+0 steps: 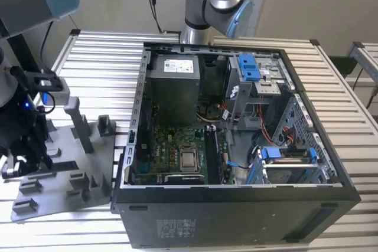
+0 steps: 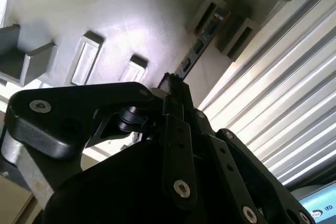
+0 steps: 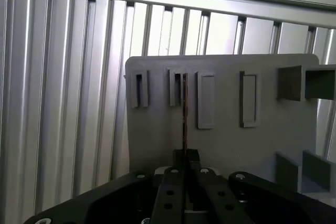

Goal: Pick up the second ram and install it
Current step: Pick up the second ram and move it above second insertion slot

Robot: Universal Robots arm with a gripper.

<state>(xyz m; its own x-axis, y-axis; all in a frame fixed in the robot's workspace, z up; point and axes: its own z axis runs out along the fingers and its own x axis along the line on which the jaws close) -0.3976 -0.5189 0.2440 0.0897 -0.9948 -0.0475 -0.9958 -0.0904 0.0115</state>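
My gripper (image 3: 185,158) down at grey holder (image 3: 226,140), fingers (image 3: 193,157) look pinched shut on ram (image 3: 185,115) edge. Ram stands in holder, far end in slot. So grab pretty much done, lift not yet. Install in PC case (image 1: 236,210) not done, that's big bit left.

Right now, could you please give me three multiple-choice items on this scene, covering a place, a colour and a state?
1. Where is the ram?
A. in a tray slot
B. in the motherboard
C. flat on the table

2. What colour are the drive clips in the case?
A. red
B. blue
C. yellow

3. The gripper is:
A. open over the case
B. shut on the ram
C. holding a cable

Answers:
1 A, the ram stands on edge in the tray.
2 B, the clips are blue.
3 B, the gripper pinches the ram's end in both wrist views.
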